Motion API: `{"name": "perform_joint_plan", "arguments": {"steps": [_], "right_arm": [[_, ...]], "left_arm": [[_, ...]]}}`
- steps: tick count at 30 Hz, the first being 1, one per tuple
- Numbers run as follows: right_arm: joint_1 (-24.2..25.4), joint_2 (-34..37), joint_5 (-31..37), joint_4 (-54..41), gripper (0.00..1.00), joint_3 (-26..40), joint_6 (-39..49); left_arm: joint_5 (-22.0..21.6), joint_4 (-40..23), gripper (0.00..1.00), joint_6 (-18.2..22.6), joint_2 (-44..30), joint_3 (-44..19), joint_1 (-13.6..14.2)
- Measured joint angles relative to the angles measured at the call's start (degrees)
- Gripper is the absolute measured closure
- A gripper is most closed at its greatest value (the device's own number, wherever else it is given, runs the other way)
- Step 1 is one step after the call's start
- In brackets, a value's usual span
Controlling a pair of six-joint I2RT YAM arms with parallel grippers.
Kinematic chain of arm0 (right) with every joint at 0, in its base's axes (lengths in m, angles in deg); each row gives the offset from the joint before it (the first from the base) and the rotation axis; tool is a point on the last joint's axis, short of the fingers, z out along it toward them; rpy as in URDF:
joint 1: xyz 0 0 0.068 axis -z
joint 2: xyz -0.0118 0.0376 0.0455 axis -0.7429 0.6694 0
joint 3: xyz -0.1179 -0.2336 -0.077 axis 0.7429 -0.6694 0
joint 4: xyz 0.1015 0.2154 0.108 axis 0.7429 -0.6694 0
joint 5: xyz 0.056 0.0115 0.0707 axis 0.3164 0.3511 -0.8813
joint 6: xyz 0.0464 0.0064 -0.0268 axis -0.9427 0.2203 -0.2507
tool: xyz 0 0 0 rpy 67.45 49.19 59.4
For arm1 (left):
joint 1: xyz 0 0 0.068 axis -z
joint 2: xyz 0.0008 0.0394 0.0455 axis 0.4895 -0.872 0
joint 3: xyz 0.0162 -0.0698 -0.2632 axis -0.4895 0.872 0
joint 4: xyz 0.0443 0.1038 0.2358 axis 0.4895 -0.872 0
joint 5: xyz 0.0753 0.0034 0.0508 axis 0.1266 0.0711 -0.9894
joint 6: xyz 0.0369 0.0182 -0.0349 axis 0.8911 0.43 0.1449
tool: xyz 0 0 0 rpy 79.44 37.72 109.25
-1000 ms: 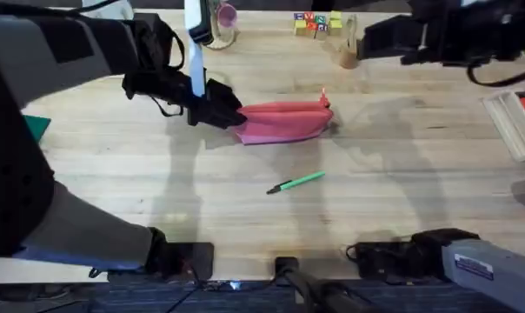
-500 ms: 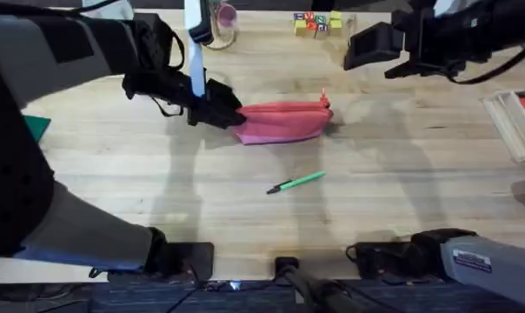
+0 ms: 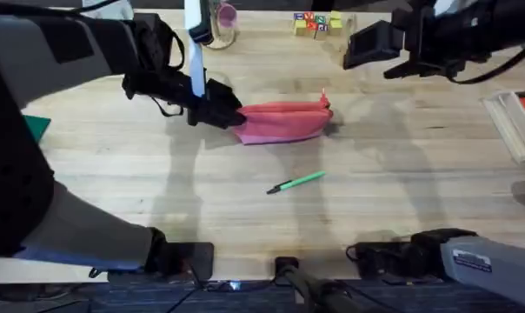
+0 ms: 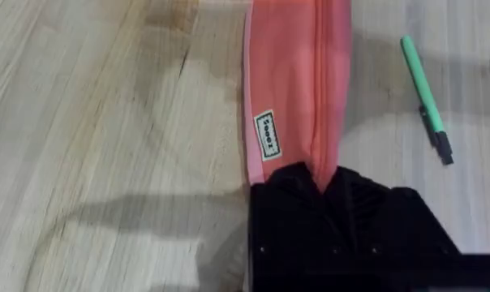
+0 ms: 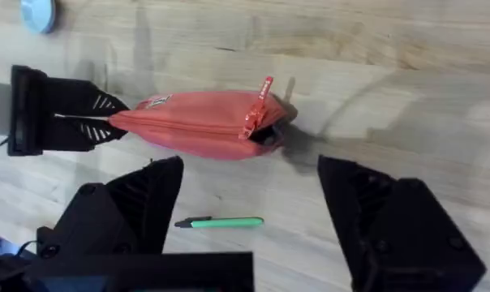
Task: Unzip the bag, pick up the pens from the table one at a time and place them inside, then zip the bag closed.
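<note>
Gripping the bag's [image 3: 284,122] left end, the left pincer [image 3: 230,119] is clenched; the right pincer [image 5: 249,203] hangs wide apart above.

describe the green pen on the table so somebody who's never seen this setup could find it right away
Start from the pink-red bag lying mid-table, its end pinched by the left tool. On the bare wood just in front of the bag, toward the arms' bases, lies the pen, apart from the bag. It is the slim light-green stick with a dark tip, far thinner than anything near it.
</note>
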Motion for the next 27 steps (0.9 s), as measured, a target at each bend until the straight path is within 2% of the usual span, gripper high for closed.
{"name": "perform_joint_plan", "arguments": {"steps": [8, 20, 27], "right_arm": [[-0.1, 1.0, 0.0, 2.2, 0.006, 0.1, -0.3], [-4.3, 10.5, 0.0, 3.1, 0.006, 0.1, -0.3], [-5.0, 14.7, 0.0, 5.0, 0.006, 0.1, -0.3]], "left_arm": [[0.0, 0.0, 0.957, 0.0, 0.0, 0.0, 0.0], [0.0, 0.0, 0.957, 0.0, 0.0, 0.0, 0.0], [0.0, 0.0, 0.957, 0.0, 0.0, 0.0, 0.0]]}}
